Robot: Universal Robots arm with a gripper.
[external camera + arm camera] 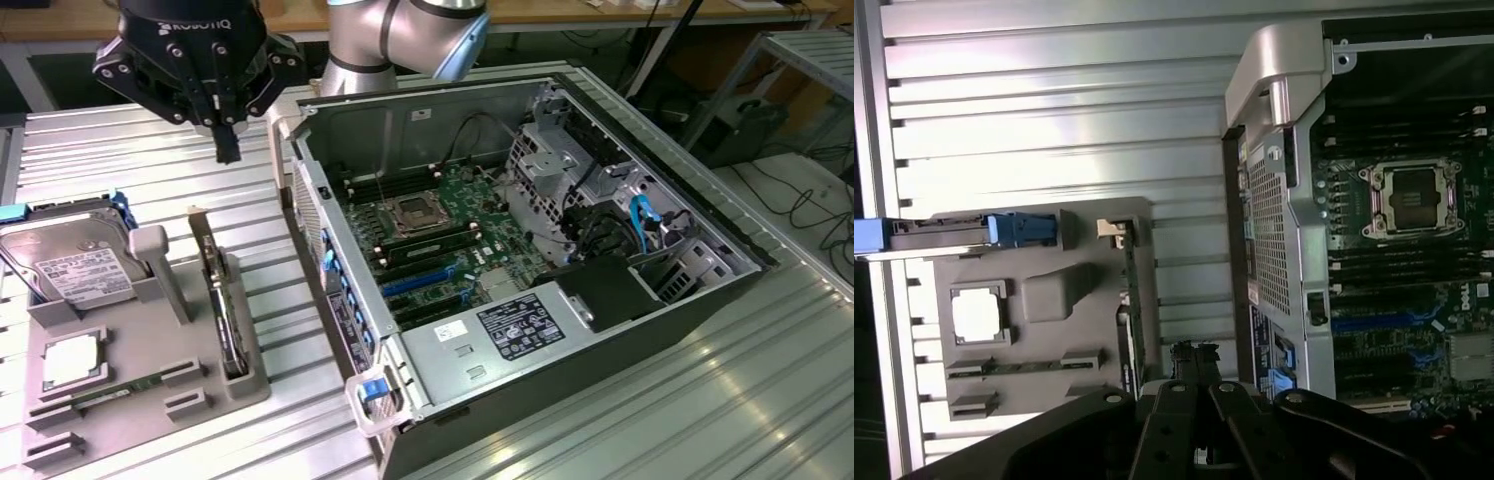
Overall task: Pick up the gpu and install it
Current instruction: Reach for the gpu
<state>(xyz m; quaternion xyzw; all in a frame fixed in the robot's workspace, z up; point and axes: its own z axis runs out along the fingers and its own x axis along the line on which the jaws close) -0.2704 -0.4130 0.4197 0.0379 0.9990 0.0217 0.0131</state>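
Hovering empty, your gripper (227,150) has its slim black fingers pinched together; well below it the gpu (222,305), a thin dark card, stands edge-on in the moulded grey tray (147,335).

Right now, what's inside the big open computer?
A green motherboard with a processor socket, blue slots and blue cables. The silver power supply and black cover hide whatever lies beneath them.

Both views look down on tray (140,335) and case (601,390).
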